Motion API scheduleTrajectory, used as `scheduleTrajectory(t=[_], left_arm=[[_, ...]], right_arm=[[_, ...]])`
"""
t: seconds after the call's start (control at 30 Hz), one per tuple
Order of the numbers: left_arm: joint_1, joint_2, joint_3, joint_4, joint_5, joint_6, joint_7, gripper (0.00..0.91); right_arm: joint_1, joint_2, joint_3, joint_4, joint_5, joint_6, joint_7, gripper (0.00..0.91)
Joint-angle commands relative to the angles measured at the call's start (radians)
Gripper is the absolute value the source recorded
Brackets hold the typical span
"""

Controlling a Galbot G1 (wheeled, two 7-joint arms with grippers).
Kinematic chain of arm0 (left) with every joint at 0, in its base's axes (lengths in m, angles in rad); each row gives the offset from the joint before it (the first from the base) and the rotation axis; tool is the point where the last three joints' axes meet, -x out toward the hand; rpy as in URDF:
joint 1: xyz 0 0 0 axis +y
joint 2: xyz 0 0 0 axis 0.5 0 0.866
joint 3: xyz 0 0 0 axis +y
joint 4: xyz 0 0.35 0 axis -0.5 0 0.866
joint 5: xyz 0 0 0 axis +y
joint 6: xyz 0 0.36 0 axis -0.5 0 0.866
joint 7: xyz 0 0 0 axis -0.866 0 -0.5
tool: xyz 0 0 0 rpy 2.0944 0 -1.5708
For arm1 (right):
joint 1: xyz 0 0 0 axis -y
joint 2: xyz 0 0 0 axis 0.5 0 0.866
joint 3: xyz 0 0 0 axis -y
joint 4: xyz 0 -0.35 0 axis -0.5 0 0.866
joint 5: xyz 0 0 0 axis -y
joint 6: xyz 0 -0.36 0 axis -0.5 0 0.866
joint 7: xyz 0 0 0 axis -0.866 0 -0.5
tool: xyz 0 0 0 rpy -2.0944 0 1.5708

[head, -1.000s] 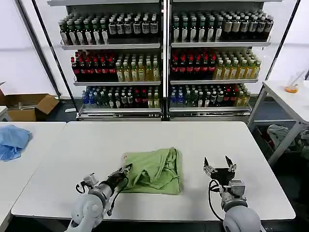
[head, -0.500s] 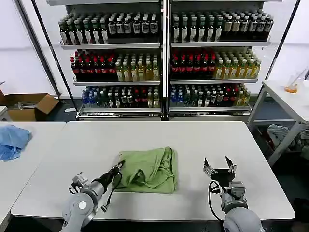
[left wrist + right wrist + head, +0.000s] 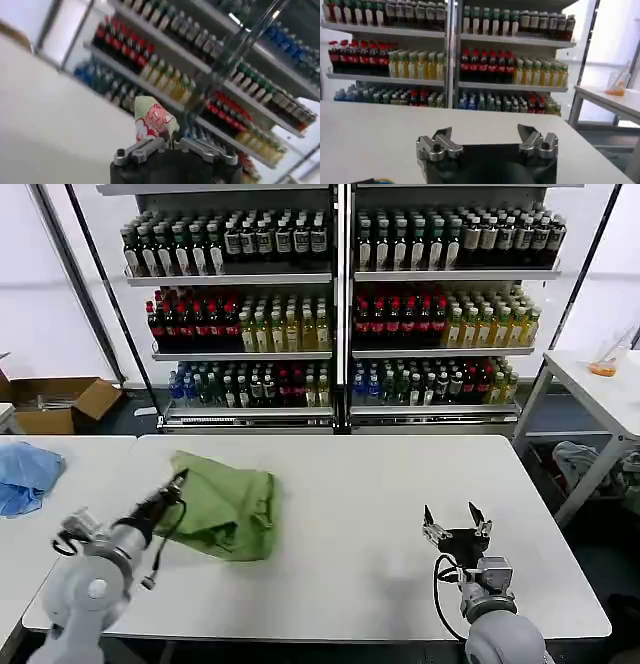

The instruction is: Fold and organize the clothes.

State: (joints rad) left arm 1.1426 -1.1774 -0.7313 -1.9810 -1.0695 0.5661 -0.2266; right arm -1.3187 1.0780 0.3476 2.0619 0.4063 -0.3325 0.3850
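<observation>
The left claw (image 3: 178,478) pinches the soft light green folded shirt (image 3: 225,509), which trails right of it on the white bench (image 3: 360,484). The right claw (image 3: 452,520) waits wide open, empty, well apart.

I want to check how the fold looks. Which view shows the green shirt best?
The head view: the whole folded green shirt shows against the white table, its edge held up by the left gripper. The left wrist view catches just a pinched corner with the red-and-white print. The right wrist view faces the shelves over the open right gripper.
</observation>
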Motion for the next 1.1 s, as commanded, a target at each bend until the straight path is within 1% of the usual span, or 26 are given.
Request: scheduleTrajectory(t=[0.03, 0.13, 0.17, 0.2, 0.23, 0.27, 0.33, 0.37, 0.43, 0.47, 0.57, 0.7, 0.87, 0.97, 1.0, 1.03, 1.07, 1.1], left_arm=[[-0.013, 0.290, -0.091, -0.169, 0.192, 0.016, 0.045, 0.030], [0.019, 0.289, 0.051, -0.182, 0.348, 0.015, 0.112, 0.030], [0.041, 0.273, 0.141, -0.165, 0.489, 0.014, 0.157, 0.030], [0.053, 0.260, 0.193, -0.131, 0.590, 0.013, 0.184, 0.030], [0.058, 0.243, 0.249, -0.106, 0.652, 0.013, 0.199, 0.030], [0.060, 0.214, 0.336, -0.050, 0.753, 0.012, 0.222, 0.030], [0.047, 0.167, 0.428, 0.014, 0.877, 0.011, 0.236, 0.030], [0.022, 0.129, 0.485, 0.048, 0.949, 0.011, 0.245, 0.030], [-0.017, 0.088, 0.543, 0.075, 1.004, 0.012, 0.247, 0.030], [-0.046, 0.050, 0.580, 0.087, 1.047, 0.012, 0.253, 0.030], [-0.123, -0.010, 0.653, 0.110, 1.091, 0.013, 0.263, 0.030], [-0.168, -0.041, 0.742, 0.137, 1.091, 0.014, 0.270, 0.030], [-0.174, -0.063, 0.820, 0.149, 1.019, 0.016, 0.253, 0.030], [-0.193, -0.101, 0.841, 0.184, 0.950, 0.015, 0.205, 0.030], [-0.202, -0.117, 0.843, 0.198, 0.894, 0.015, 0.183, 0.030], [-0.220, -0.144, 0.844, 0.211, 0.845, 0.014, 0.160, 0.081], [-0.231, -0.150, 0.844, 0.217, 0.838, 0.013, 0.152, 0.161], [-0.241, -0.167, 0.845, 0.231, 0.804, 0.012, 0.145, 0.292]], right_arm=[[-0.001, 0.003, -0.001, 0.004, 0.000, 0.001, -0.002, 0.907], [-0.004, 0.005, -0.004, 0.005, -0.002, 0.001, -0.003, 0.907], [-0.005, 0.006, -0.003, 0.004, -0.004, 0.002, -0.004, 0.907], [-0.006, 0.007, -0.003, 0.004, -0.005, 0.003, -0.005, 0.907], [-0.006, 0.008, -0.002, 0.005, -0.005, 0.003, -0.005, 0.907], [-0.007, 0.010, -0.001, 0.005, -0.009, 0.004, -0.005, 0.907], [-0.009, 0.011, 0.000, 0.007, -0.011, 0.005, -0.005, 0.907], [-0.012, 0.011, 0.001, 0.009, -0.014, 0.005, -0.005, 0.907], [-0.017, 0.009, 0.004, 0.013, -0.016, 0.005, -0.006, 0.907], [-0.020, 0.008, 0.006, 0.015, -0.017, 0.005, -0.006, 0.907], [-0.029, 0.005, 0.015, 0.021, -0.018, 0.004, -0.006, 0.907], [-0.037, 0.003, 0.023, 0.028, -0.018, 0.004, -0.006, 0.907], [-0.042, 0.004, 0.027, 0.035, -0.021, 0.004, -0.007, 0.907], [-0.044, 0.005, 0.027, 0.036, -0.021, 0.005, -0.008, 0.907], [-0.044, 0.005, 0.026, 0.036, -0.023, 0.004, -0.008, 0.907], [-0.045, 0.005, 0.026, 0.035, -0.024, 0.004, -0.009, 0.907], [-0.045, 0.005, 0.025, 0.036, -0.024, 0.004, -0.009, 0.907], [-0.044, 0.005, 0.024, 0.036, -0.024, 0.004, -0.009, 0.907]])
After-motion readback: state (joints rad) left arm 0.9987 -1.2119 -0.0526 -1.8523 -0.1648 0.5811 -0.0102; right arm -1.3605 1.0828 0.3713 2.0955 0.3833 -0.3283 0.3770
